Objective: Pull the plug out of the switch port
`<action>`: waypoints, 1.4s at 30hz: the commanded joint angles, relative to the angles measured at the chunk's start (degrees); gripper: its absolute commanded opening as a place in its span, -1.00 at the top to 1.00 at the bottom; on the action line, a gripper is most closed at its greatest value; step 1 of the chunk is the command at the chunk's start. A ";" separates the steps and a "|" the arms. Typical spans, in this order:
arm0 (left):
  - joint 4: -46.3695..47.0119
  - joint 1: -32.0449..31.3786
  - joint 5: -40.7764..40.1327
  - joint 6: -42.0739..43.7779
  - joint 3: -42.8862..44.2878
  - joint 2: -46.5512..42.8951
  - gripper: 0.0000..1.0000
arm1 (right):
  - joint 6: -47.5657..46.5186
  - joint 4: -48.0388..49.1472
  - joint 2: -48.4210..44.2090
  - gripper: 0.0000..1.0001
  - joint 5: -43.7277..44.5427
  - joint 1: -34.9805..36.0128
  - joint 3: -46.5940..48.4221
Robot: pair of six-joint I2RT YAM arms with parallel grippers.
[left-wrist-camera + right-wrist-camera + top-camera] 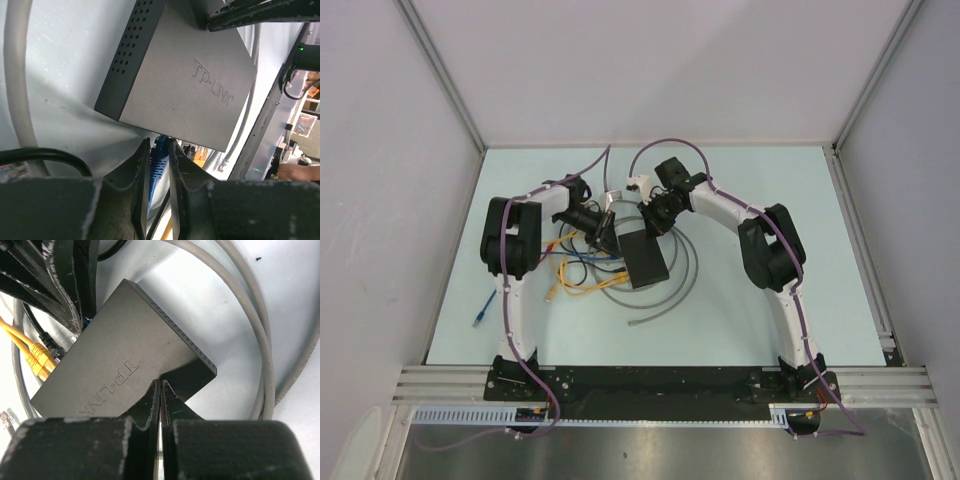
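The switch is a flat matte-black box in the middle of the table, also seen in the left wrist view and the right wrist view. My left gripper is at its port edge, shut on a blue plug whose front end goes under that edge; the port itself is hidden. It shows from above at the switch's far left corner. My right gripper is shut with nothing between the fingers, and its tips rest on the switch's top face near the far edge.
Yellow plugs sit at the switch's port side, their cables looping left. A grey cable curls around the switch's right and front. A loose blue plug lies at the near left. White walls enclose the table.
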 commanded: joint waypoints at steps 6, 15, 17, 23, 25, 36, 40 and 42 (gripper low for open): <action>0.82 0.10 -2.51 4.13 0.59 0.86 0.82 | -1.74 -6.42 6.08 1.00 9.00 -0.19 -3.92; 1.96 0.72 -2.33 4.04 -3.22 1.31 0.84 | -1.92 -6.07 5.55 1.00 9.35 -0.10 -4.45; 3.19 0.64 -1.54 4.21 -6.14 0.34 0.84 | -1.92 -6.07 5.55 1.00 9.52 -0.10 -4.54; 0.56 2.21 -2.24 5.72 -2.48 -0.46 0.84 | -1.92 -6.33 5.81 1.00 9.35 -0.02 -4.19; 0.47 3.09 -1.98 4.57 1.57 0.33 0.84 | -1.92 -6.33 5.81 1.00 9.18 -0.02 -4.19; 0.65 3.45 -1.71 8.17 -7.64 -2.13 0.84 | -2.00 -6.24 5.73 1.00 9.53 -0.02 -4.28; -2.25 3.45 -3.55 9.31 -3.97 -1.51 0.83 | -2.00 -6.33 6.16 1.00 9.26 -0.10 -4.10; -3.12 3.45 -6.10 8.87 0.41 -1.34 0.84 | -2.00 -6.51 6.08 1.00 9.17 -0.02 -4.10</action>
